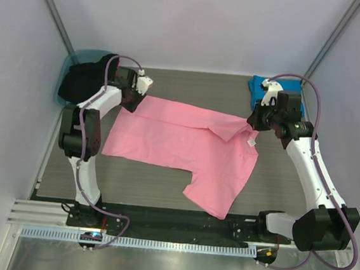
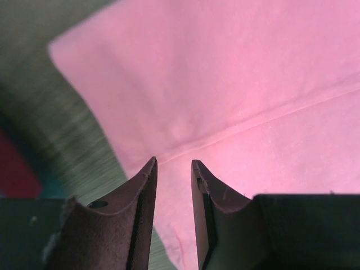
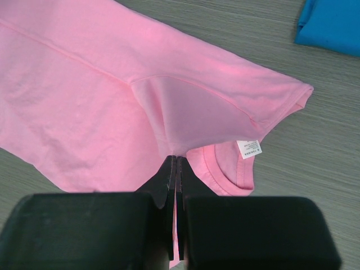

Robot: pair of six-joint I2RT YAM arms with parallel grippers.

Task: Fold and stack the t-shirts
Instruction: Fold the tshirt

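Spread over the middle of the worktop [image 1: 161, 194]: pink shirt [image 1: 178, 151], far right shoulder turned in. Hovering well above that fold beside the collar with the right pincer [image 3: 176, 163], shut on nothing, probably to drag it across. Poised at the shirt's far left corner with the left pincer [image 2: 173, 163], partly spread, nothing between. Parked far right, folded: blue shirt [image 1: 258, 85], seemingly the stack's base.

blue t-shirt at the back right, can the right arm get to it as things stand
Probably within reach: the blue t-shirt lies close behind the right gripper and nothing blocks the way. But that gripper is shut, though empty, so it must open first.
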